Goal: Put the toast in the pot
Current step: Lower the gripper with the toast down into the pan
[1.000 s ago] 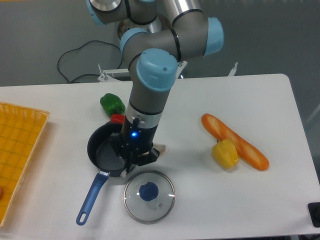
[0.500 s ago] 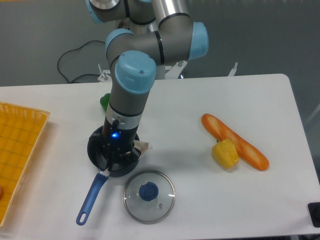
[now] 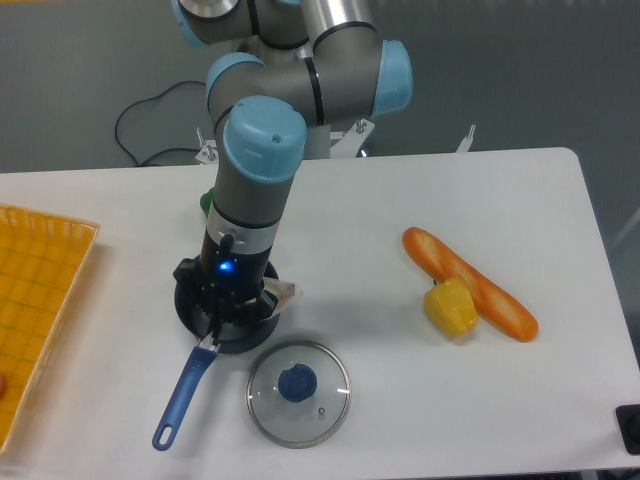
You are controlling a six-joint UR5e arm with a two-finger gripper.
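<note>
The pot [image 3: 187, 303] is a small dark saucepan with a long blue handle [image 3: 180, 395] pointing to the front left. My gripper [image 3: 236, 318] hangs at a tilt over the pot and covers most of its inside. The toast [image 3: 285, 292], pale with a tan edge, sticks out from the gripper's right side just above the pot's right rim. The gripper is shut on it. The fingertips show below the wrist body.
A round glass lid with a blue knob [image 3: 298, 391] lies just in front of the pot. An orange baguette [image 3: 470, 283] and a yellow pepper [image 3: 450, 308] lie at the right. A green pepper [image 3: 206, 202] peeks out behind the arm. An orange tray [image 3: 35, 300] is at the left edge.
The gripper has carried the toast leftward from beside the pot's right rim to over the pot. In the last half second it barely moved.
</note>
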